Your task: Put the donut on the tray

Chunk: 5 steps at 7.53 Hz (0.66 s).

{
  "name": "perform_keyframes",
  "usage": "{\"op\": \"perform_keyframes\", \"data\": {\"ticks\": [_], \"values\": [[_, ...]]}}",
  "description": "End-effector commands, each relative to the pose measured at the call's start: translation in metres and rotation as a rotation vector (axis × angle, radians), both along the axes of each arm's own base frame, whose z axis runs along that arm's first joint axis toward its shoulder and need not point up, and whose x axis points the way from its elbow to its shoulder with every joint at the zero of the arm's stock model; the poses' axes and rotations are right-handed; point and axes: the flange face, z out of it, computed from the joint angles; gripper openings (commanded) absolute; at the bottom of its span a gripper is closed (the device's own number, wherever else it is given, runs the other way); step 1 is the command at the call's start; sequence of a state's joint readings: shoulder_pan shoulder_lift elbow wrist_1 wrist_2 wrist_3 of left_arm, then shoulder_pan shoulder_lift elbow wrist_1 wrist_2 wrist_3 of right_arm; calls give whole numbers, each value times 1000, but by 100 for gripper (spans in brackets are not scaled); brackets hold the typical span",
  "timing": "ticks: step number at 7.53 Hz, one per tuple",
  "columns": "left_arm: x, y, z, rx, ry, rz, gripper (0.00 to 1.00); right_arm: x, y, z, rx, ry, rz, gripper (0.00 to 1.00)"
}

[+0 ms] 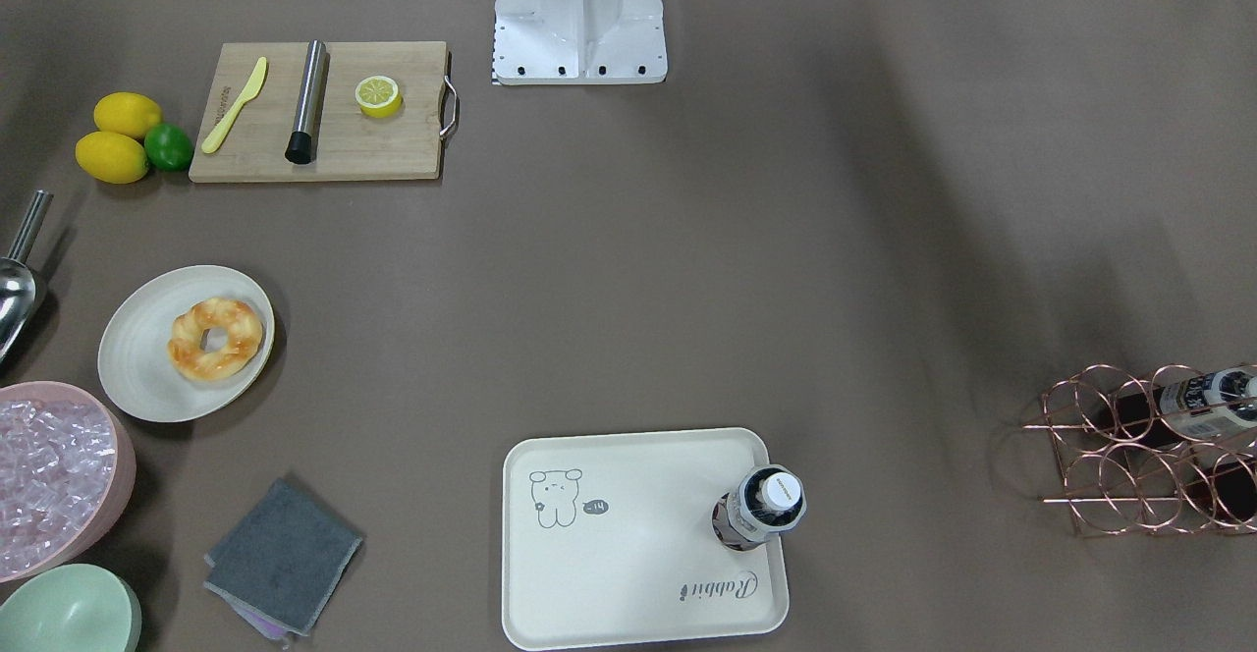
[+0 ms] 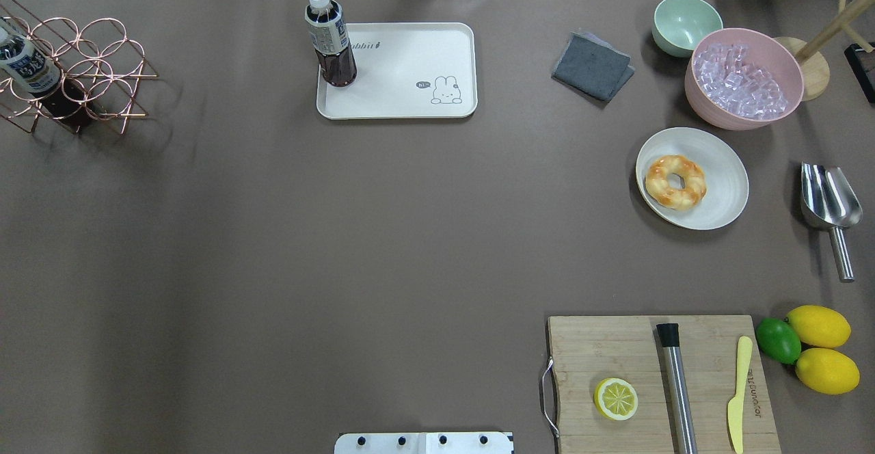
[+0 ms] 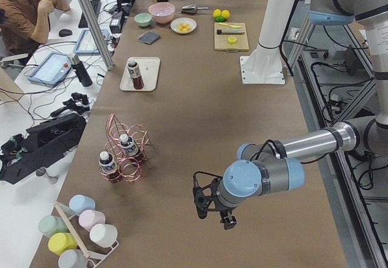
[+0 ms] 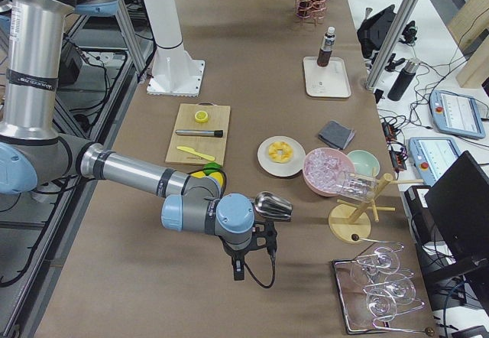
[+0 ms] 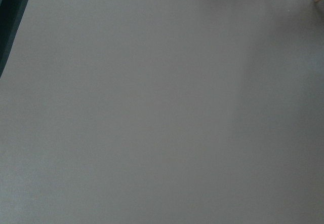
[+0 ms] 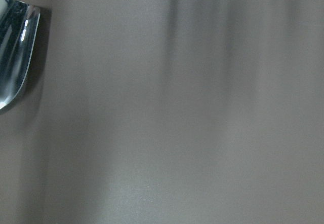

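Cream tray (image 1: 628, 593) at the counter's (image 1: 687, 289) near edge, front-facing view; a capped bottle (image 1: 761, 507) stands upright in one corner, the rest of the tray floor bare; grey cloth (image 1: 285, 554), pink ice bowl (image 1: 49, 475) and green bowl (image 1: 64, 613) grouped off to one side; the donut (image 1: 216, 338) lies on the round plate (image 1: 137, 367), well apart from the tray — open counter between them; left claw (image 3: 213, 214) and right claw (image 4: 254, 261) hang over the counter's opposite ends — seen in side views only; released or clenched, cannot tell.

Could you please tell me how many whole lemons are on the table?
2. One lemon and a second lemon, nearer the robot, both beside the lime past the cutting board.
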<state>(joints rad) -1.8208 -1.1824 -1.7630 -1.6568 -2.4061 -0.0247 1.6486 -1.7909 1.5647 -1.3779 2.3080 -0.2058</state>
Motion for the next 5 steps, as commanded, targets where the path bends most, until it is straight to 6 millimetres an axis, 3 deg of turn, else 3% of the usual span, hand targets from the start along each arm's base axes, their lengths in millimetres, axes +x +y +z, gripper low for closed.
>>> {"op": "perform_keyframes", "data": {"ticks": [1, 3, 5], "values": [[0, -3, 0, 8, 4, 3, 98, -1, 2, -6, -1, -81, 25, 100], [1, -4, -1, 12, 8, 7, 98, 19, 5, -13, 26, -72, 67, 100], [-1, -12, -10, 30, -7, 8, 98, 18, 4, -11, 19, -82, 68, 100]]}}
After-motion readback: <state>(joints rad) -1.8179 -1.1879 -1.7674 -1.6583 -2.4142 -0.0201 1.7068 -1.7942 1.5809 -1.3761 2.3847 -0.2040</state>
